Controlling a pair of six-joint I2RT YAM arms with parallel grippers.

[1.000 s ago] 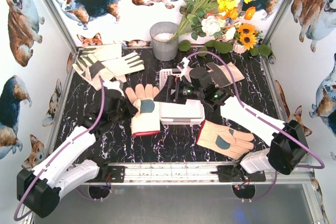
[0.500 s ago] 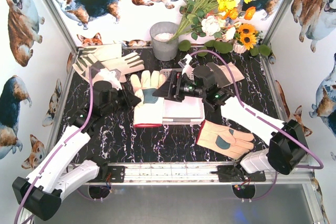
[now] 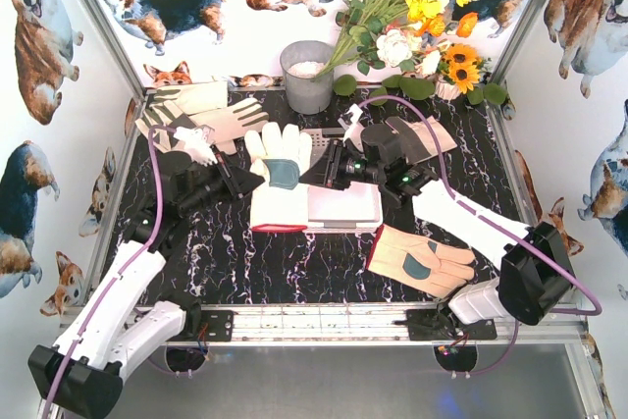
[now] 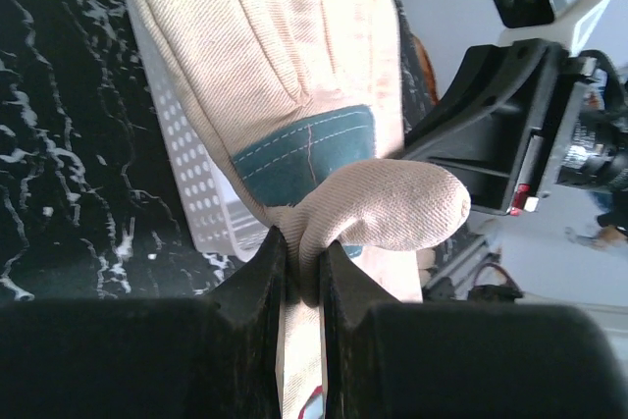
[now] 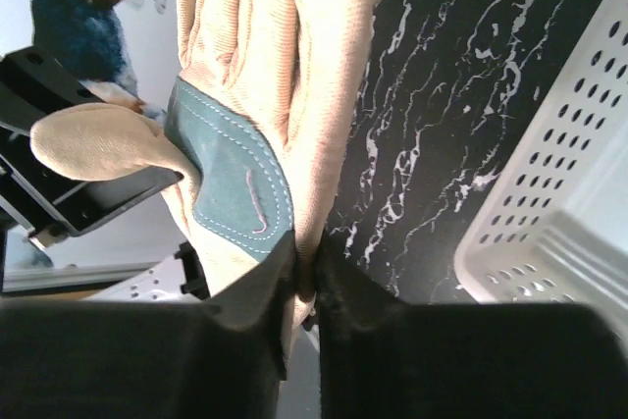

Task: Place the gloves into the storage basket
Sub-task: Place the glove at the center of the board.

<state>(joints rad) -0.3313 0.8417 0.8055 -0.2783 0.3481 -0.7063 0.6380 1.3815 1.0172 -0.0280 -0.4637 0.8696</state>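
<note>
Left jaws and right jaws are both pinched shut on one glove (image 3: 278, 179), one per side edge, holding it spread over the left end of the storage basket (image 3: 343, 208), which looks glove-free so far. Left to do: this one, the pile (image 3: 201, 117) far left, a tan glove (image 3: 422, 260) near right and a last glove (image 3: 424, 136) far right. There's bare desk (image 3: 294, 267) near the basket, but both arms crowd it.

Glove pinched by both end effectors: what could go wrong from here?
1. The left end effector and right end effector each pinch only a thin edge fold of the glove; if the arms pull apart, one grip could slip.
2. The glove sits mostly left of the basket; released here, it might drape over the rim onto the table.
</note>
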